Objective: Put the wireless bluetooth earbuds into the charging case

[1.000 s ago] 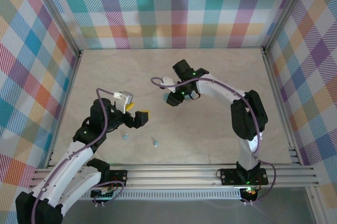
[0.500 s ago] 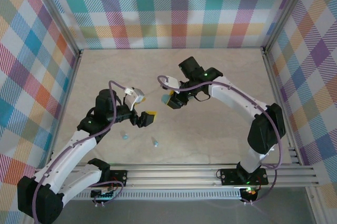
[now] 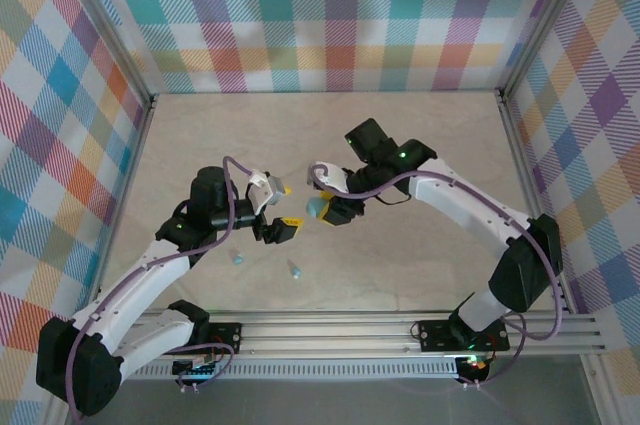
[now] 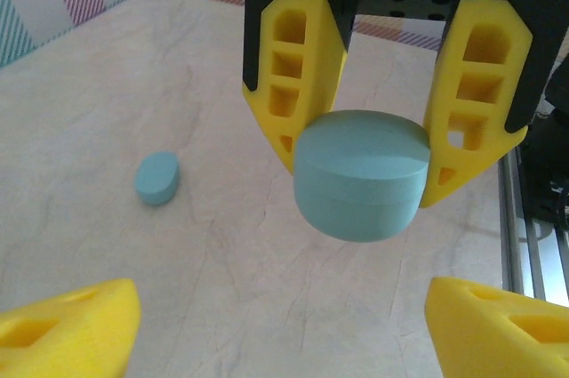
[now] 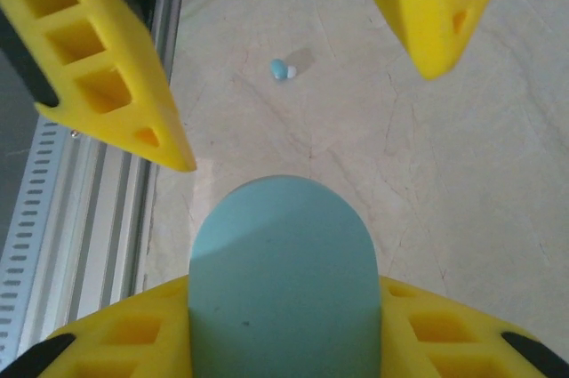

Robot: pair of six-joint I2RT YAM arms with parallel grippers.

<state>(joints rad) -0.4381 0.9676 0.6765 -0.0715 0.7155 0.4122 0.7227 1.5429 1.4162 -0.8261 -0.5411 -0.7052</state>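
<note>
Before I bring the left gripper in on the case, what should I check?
1. Right gripper shut on charging case: ok.
2. Left gripper open: ok, spread wide.
3. Left gripper clear of the case: ok, not touching.
4. Case open for insertion: not ok, looks closed.
5. Earbuds free: ok, two lie loose on the table, the second here.

Beige marbled table; on it one light-blue earbud, second earbud nearby; blue oval case held up in the right gripper.
</note>
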